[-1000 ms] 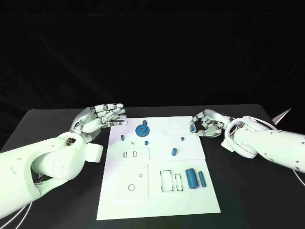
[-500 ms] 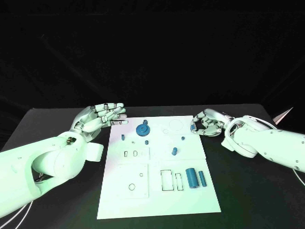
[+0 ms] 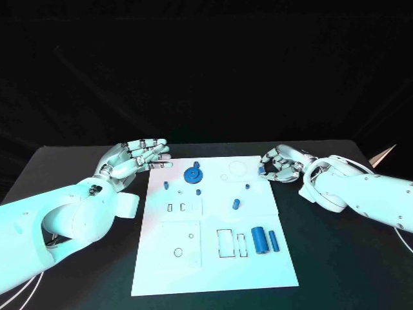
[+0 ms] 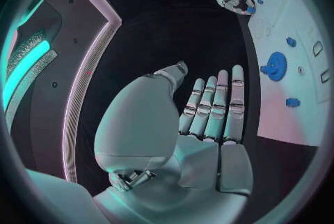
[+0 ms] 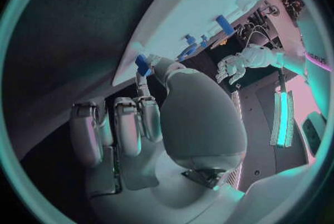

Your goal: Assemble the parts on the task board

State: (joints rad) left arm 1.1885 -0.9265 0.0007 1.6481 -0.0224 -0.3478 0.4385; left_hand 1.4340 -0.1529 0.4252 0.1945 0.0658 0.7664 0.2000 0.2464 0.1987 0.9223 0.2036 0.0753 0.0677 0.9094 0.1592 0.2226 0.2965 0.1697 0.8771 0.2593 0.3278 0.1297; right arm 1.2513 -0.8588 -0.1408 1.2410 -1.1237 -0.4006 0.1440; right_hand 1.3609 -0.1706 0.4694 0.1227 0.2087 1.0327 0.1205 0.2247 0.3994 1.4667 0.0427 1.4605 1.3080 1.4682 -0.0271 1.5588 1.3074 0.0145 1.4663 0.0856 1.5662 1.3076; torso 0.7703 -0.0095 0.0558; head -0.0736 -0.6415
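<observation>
The white task board [image 3: 193, 258] lies in the middle of the table. On it are a blue gear [image 3: 194, 175], several small blue pegs such as one [image 3: 234, 205] near the middle, and two blue cylinders [image 3: 259, 240] at the right. My right hand [image 3: 281, 165] hovers at the board's far right corner and pinches a small blue part [image 3: 261, 169] between thumb and finger; the right wrist view shows that part [image 5: 142, 63] at the fingertips. My left hand [image 3: 132, 158] is raised beside the board's far left corner with its fingers [image 4: 216, 104] straight and nothing in them.
The board has several outlined slots and holes, among them rectangular slots [image 3: 224, 244] beside the cylinders and a round outline [image 3: 236, 170] near the right hand. Black table [image 3: 355, 258] surrounds the board on all sides.
The right hand has edged slightly toward the table's far side with the blue part still pinched. The left hand has stayed put.
</observation>
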